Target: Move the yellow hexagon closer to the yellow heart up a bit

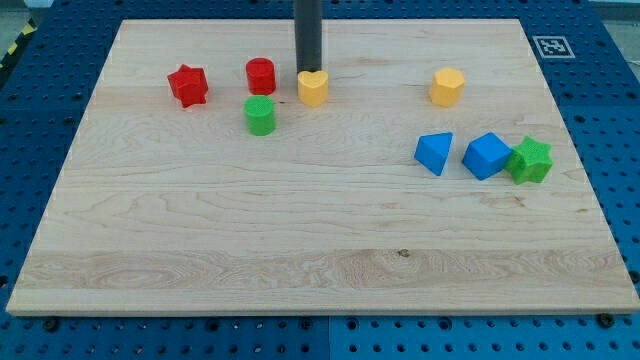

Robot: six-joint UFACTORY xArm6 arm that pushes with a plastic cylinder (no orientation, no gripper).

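The yellow hexagon (447, 87) sits in the upper right part of the wooden board (320, 240). The yellow heart (313, 88) sits at the upper middle, well to the hexagon's left. My tip (307, 71) is at the heart's top edge, touching or almost touching it, far left of the hexagon. The dark rod rises straight up out of the view's top.
A red cylinder (260, 76) and a red star (188, 85) lie left of the heart. A green cylinder (260, 115) is below the red cylinder. At the right, a blue triangle (435, 152), a blue cube (487, 155) and a green star (530, 160) stand in a row.
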